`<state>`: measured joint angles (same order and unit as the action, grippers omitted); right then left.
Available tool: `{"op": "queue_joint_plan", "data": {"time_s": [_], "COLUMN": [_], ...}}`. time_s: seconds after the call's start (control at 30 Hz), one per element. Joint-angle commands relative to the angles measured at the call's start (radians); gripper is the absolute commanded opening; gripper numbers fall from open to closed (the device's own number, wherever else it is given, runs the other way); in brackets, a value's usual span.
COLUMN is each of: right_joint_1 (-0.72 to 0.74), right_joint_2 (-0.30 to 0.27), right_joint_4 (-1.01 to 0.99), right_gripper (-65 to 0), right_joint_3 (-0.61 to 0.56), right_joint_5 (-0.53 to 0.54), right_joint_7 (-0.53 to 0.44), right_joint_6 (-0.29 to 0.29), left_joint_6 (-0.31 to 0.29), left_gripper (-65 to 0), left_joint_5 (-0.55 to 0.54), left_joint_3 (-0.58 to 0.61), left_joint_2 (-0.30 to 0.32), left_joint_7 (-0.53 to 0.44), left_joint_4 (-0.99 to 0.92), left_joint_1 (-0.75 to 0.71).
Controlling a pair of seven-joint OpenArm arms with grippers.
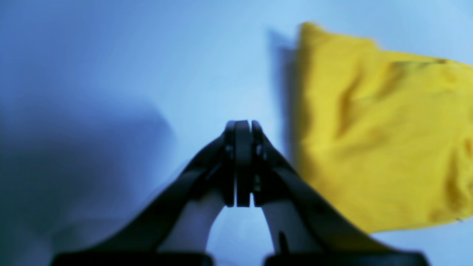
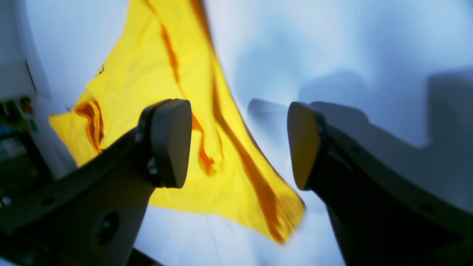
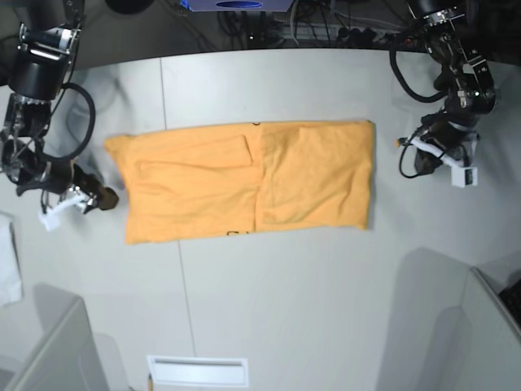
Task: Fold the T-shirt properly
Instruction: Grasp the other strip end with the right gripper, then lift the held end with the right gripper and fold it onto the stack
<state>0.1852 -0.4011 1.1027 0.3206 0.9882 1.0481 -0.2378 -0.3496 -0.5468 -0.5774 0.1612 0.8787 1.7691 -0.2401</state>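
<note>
The T-shirt [image 3: 244, 179] lies flat on the table as a long orange-yellow rectangle, its sides folded in. My right gripper [image 3: 106, 198] is at the shirt's left edge in the base view. In the right wrist view it [image 2: 236, 144] is open and empty, and the shirt [image 2: 147, 74] lies just beyond the fingers. My left gripper [image 3: 422, 160] is a little way off the shirt's right edge. In the left wrist view it [image 1: 242, 127] is shut on nothing, and the shirt [image 1: 377, 129] lies to its right.
A white cloth [image 3: 8, 261] lies at the table's left edge. A white strip [image 3: 198, 371] sits at the front edge. Grey panels stand at the front left [image 3: 49, 350] and front right [image 3: 472, 326]. Cables and equipment [image 3: 326, 24] line the back.
</note>
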Motion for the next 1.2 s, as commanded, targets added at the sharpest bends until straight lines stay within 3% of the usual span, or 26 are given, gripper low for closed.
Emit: {"op": "queue_joint_plan", "data": {"time_s": [0.0, 0.13, 0.3, 0.7, 0.93, 1.03, 1.13, 1.17], "right_joint_1": [0.021, 0.046, 0.040, 0.020, 0.024, 0.043, 0.047, 0.047], "right_joint_2": [-0.022, -0.019, -0.012, 0.107, 0.115, 0.110, 0.109, 0.109], "right_joint_4": [-0.006, -0.086, -0.091, -0.075, -0.115, -0.172, -0.197, -0.197], "right_gripper": [-27.5, -27.5, -27.6, -27.9, -28.7, -40.8, -64.7, -65.0], "right_joint_3": [-0.010, -0.050, -0.120, -0.153, -0.146, -0.146, -0.146, -0.146], "right_joint_5": [-0.009, -0.113, -0.133, -0.128, -0.136, -0.136, -0.136, -0.137], "right_joint_7": [-0.024, -0.036, -0.007, 0.037, 0.030, 0.007, -0.035, -0.047], "right_joint_6": [-0.021, -0.084, -0.188, -0.193, -0.193, -0.193, -0.193, -0.193], "left_joint_6": [-0.024, -0.075, -0.134, -0.136, -0.136, -0.136, -0.136, -0.136], "left_gripper": [-65.0, -65.0, -65.0, -65.0, -65.0, -65.0, -65.0, -65.0], "left_joint_5": [-0.003, -0.002, -0.002, 0.000, 0.000, 0.000, 0.000, 0.000], "left_joint_3": [-0.040, -0.195, -0.292, -0.310, -0.310, -0.310, -0.309, -0.309], "left_joint_2": [0.016, 0.031, 0.064, 0.077, 0.077, 0.079, 0.079, 0.079], "left_joint_7": [-0.023, -0.023, -0.023, -0.023, -0.023, -0.023, -0.023, -0.023], "left_joint_4": [0.016, 0.016, 0.015, -0.041, -0.041, -0.041, -0.041, -0.041], "left_joint_1": [-0.005, -0.061, -0.103, -0.110, -0.110, -0.110, -0.112, -0.112]}}
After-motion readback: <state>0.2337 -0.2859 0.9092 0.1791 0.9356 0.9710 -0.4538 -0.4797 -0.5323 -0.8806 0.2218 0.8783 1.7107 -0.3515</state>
